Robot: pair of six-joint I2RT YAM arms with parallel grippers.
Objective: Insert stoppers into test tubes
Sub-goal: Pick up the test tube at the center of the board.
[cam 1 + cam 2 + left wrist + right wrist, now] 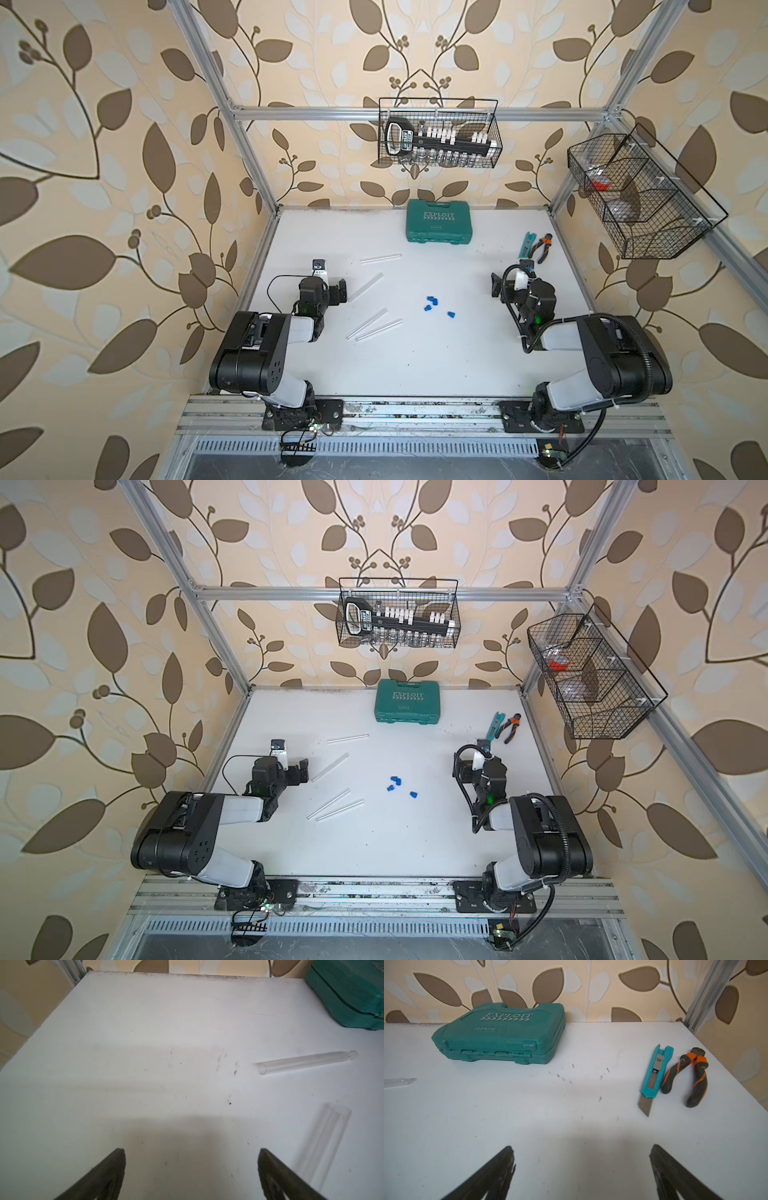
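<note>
left gripper (191, 1154) and right gripper (581, 1152) are gaping empty; i am judging test tubes (380, 258) slick, brittle, best pinched mid-length.

On the white counter (415, 365) lie four clear test tubes (365, 286), four blue stoppers (434, 301) near the middle, a green tool case (439, 221), a utility knife (525, 245) and pliers (543, 247).

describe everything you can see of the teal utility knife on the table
The utility knife has a teal plastic body with a ribbed back end, a grey slider and a bare metal blade pushed out, ending in an angled tip. It lies flat on the white table near the far right corner, with its blade end towards the robot's side. The pliers with orange and black handles lie right beside it; whether the two touch is unclear.
</note>
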